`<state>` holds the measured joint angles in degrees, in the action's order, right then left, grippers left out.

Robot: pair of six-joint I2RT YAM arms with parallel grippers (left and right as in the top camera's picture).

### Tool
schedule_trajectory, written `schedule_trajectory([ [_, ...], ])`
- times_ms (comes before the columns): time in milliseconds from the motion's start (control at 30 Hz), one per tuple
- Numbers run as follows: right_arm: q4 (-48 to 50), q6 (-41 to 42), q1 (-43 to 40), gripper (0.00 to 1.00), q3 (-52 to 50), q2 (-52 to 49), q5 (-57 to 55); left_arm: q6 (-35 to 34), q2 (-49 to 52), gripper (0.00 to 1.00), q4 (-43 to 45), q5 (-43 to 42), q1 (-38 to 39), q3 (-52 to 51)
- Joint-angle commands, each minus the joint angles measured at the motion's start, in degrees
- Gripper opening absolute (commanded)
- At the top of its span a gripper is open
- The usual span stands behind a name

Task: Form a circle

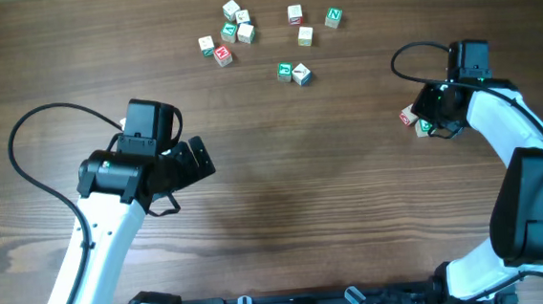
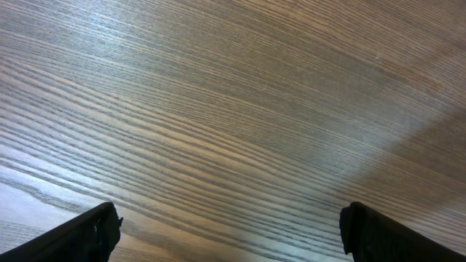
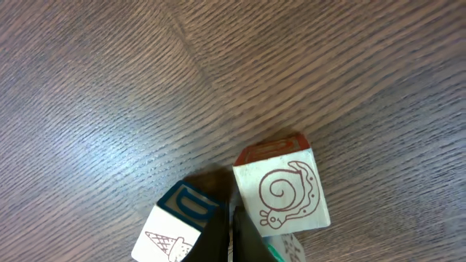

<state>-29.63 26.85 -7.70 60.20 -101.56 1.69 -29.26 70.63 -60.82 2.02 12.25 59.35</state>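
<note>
OK, status. So far the circle [image 1: 415, 121] is just a tight cluster of three small cubes toward the right edge of the desk [image 1: 303, 198]. From overhead we see red, green and pale faces on it.

We have the right gripper [image 1: 434, 112] sitting right at that cluster, jaws fully closed and gripping nothing. In the right wrist view its closed tips sit in the gap between two cubes. On one side is the snail cube [image 3: 282, 191] with a red top face, on the other the ice-cream cube [image 3: 175, 229] with a blue letter face. We can't tell if the tips actually touch either. A third cube [image 3: 280, 251] with a green edge peeks out just below the snail cube, mostly cut off.

We see the left gripper [image 1: 194, 163] over bare wood left of the desk's middle, jaws wide open, nothing between them. Its wrist view shows only wood grain.

The loose cubes [image 1: 246, 33] are scattered near the far edge, well apart from the cluster.
</note>
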Motion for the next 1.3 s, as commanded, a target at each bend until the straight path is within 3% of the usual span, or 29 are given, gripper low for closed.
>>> schedule_trajectory([
  [0,-0.02,-0.94,-0.15,0.04,1.09,1.73,-1.92,0.26,-0.13,1.0,0.0,-0.26,-0.44,-0.13],
  [333,4.59,-2.36,-0.13,0.04,1.09,6.1,3.76,0.26,-0.13,1.0,0.0,-0.26,-0.44,-0.13],
  [433,2.47,3.61,-0.15,0.05,1.09,13.49,-4.9,0.26,-0.13,1.0,0.0,-0.26,-0.44,-0.13],
  [533,-5.51,14.86,-0.2,0.05,0.57,13.99,-17.11,0.26,-0.13,1.0,0.0,-0.26,-0.44,-0.13],
  [733,-5.18,19.85,-2.4,0.04,-1.62,7.69,-17.09,0.26,-0.13,1.0,0.0,-0.26,-0.44,-0.13],
  [833,-3.45,18.58,-6.8,0.05,-1.62,4.48,-11.89,0.28,-0.13,1.0,0.02,-0.26,-0.44,-0.13],
  [967,1.73,10.62,-8.31,0.04,-1.62,-0.24,0.02,0.28,-0.13,1.0,0.0,-0.26,-0.44,-0.13],
  [1267,4.74,6.32,-8.35,0.04,-1.62,-0.24,3.54,0.28,-0.13,1.0,0.0,-0.26,-0.44,-0.13],
])
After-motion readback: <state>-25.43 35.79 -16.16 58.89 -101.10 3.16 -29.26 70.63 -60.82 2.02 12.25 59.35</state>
